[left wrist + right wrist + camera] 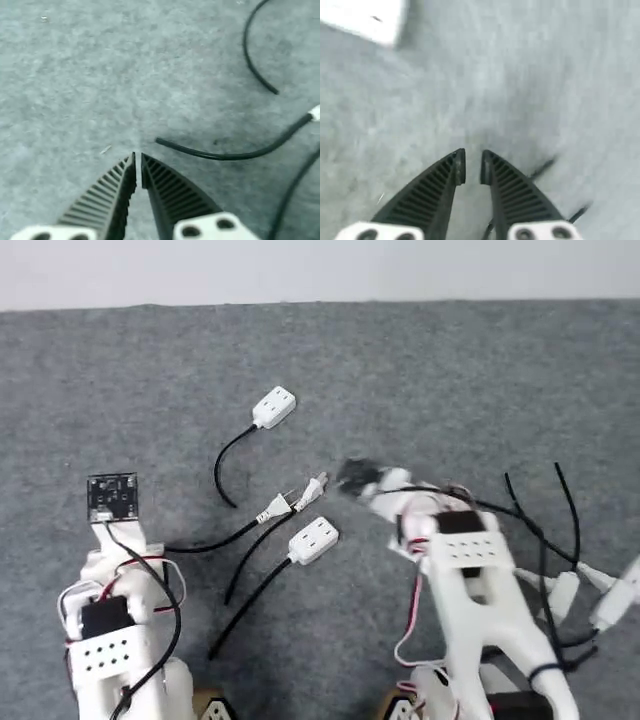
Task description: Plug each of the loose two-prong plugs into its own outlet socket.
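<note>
Grey felt-like counter (450, 370) under a pale wall (320, 270). Two loose two-prong plugs lying close together a short way left of the right end effector (352, 478): near plug (313, 487) a little way off its tips, far plug (275, 507) just beyond. Lower socket (313, 539) just beside that end effector, toward the arm bases; upper socket (274, 407) well beyond it, farther up the counter. All four on short black cords (217, 468), none mated yet.

Right end effector slightly apart, a narrow slit between its ribbed fingers (512, 185), holding nothing. Left end effector (138, 157) all but together, empty, low over bare felt, with one cord end just ahead of its tips and the plugs well off to one side.

Plugs judged light and rigid: small moulded plastic bodies, smooth, likely to slip or twist in a loose pinch. Prongs thin and probably bendable, so best left untouched. Best taken across the flat sides of the body, behind the prongs. Cords limp yet springy enough to tug a plug off line. Sockets equally light, likely to slide on the felt under a push unless pinned by the other arm.

In the way: cords crossing between plugs and lower socket. Beside the right arm's base, a tangle of black cables (543, 570) and white connectors (563, 595), apart from the plugs but near that arm's sweep.
</note>
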Controlling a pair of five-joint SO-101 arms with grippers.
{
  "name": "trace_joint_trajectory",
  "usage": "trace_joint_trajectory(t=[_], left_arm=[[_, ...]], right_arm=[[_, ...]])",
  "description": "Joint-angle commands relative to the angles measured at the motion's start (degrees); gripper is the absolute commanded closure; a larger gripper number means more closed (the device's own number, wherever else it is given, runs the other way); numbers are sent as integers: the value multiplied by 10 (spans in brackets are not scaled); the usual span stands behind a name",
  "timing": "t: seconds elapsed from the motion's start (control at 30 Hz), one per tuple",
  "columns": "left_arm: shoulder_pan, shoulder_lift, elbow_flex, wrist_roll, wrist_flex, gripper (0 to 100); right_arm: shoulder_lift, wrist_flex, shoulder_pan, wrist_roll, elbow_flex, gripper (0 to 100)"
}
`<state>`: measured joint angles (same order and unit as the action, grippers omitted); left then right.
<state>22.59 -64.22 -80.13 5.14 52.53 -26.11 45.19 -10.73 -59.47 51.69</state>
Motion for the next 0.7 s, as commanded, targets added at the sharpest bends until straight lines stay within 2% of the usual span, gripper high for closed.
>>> trace_joint_trajectory(t=[0.0,0.1,0.2,0.4,0.67], left_arm=[[40,-5,2,10,-40,987],[68,0,-10,10,-73,987],[83,-2,-22,11,-95,987],[84,-2,-25,11,-110,987],[84,-2,-25,11,-110,987]], right_arm=[[7,5,-67,-27,-97,846],[44,80,-116,-27,-179,782],[99,140,-154,-29,-259,772],[221,145,-209,-30,-355,772],[383,143,-211,-31,-457,772]])
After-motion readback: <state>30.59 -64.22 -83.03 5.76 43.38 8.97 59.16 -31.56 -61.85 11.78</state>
